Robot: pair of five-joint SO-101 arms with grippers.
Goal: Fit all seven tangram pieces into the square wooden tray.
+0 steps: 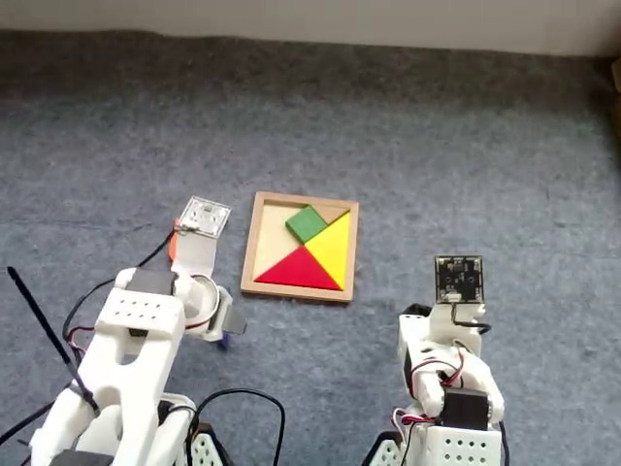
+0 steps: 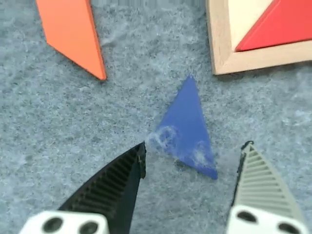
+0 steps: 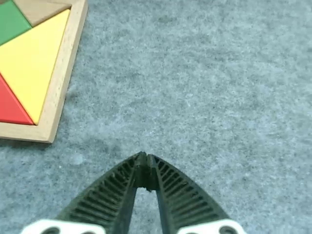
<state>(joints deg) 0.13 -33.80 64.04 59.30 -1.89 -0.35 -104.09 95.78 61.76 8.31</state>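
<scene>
four pieces seated, two on the carpet, left claw over the blue one

at the left we see a flat orange wooden piece (image 2: 73,34) lying on the grey carpet (image 1: 437,126), well to the left of the tray's left edge; part of it is cut off, so we cannot name its shape. next comes the left claw (image 2: 193,148), spread wide, one black finger (image 2: 122,180) and one pale finger (image 2: 258,180) pointing down at the carpet. between them lies a small blue wooden triangle (image 2: 187,129), flat on the carpet, its sharp tip pointing towards the tray's near left corner and stopping short of it. the black fingertip sits just beside the triangle's edge; we cannot tell whether it touches.

further right is the square wooden tray (image 1: 250,257), near the middle of the carpet. inside it a green square (image 1: 307,224) stands on its corner against the far edge, a large red triangle (image 1: 299,267) lies along the near edge, and a large yellow triangle (image 1: 333,249) lies along the right edge. the three meet around the tray's middle. bare wood shows along the left edge, and a small brown triangle fills the far right corner.

at the right the right claw (image 3: 146,163) is pressed together, pinching nothing, its tips over bare carpet, well apart from the tray's near right corner.
</scene>
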